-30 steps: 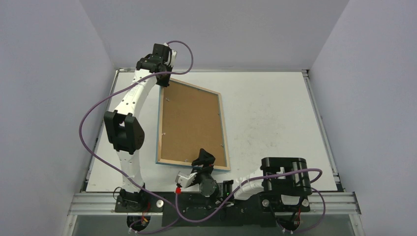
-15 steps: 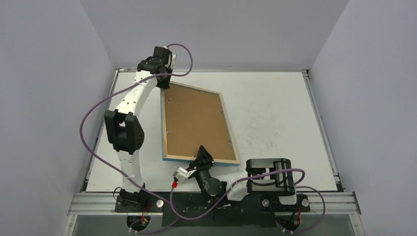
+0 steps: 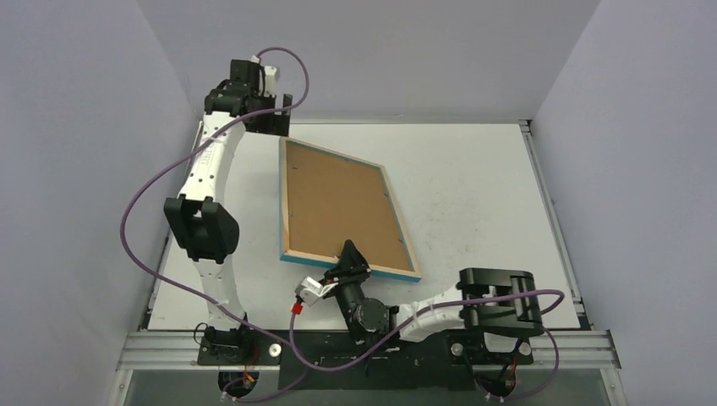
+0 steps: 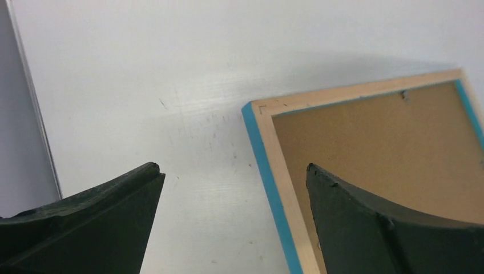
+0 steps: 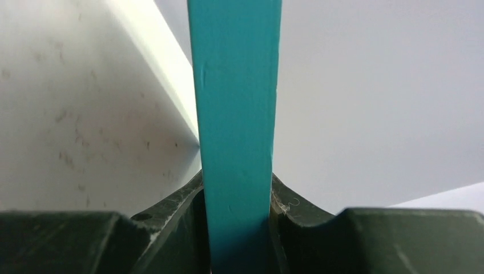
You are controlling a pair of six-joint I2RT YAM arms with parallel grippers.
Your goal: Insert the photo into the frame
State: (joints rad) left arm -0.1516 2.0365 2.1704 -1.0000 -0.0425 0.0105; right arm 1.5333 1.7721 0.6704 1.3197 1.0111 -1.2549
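The frame (image 3: 283, 203) is held reverse side up above the white table, with a light wooden rim, a blue outer edge and a brown backing board (image 3: 338, 207) filling it. My right gripper (image 3: 351, 258) is shut on the frame's near edge. In the right wrist view that blue edge (image 5: 237, 114) runs straight up between the two fingers of the right gripper (image 5: 237, 194). My left gripper (image 3: 281, 118) hangs open above the frame's far left corner. In its wrist view the left gripper (image 4: 233, 168) holds nothing, and the frame's corner (image 4: 273, 154) lies below it. The photo is out of view.
Grey walls close in the table (image 3: 473, 194) on three sides. A raised metal rail (image 3: 554, 220) runs along its right edge. The left arm's purple cable (image 3: 139, 245) loops out over the left side.
My left gripper has opened, let go of the frame's far left corner and drawn back up to the left. My right gripper has shut on the near edge, which has swung to the right.
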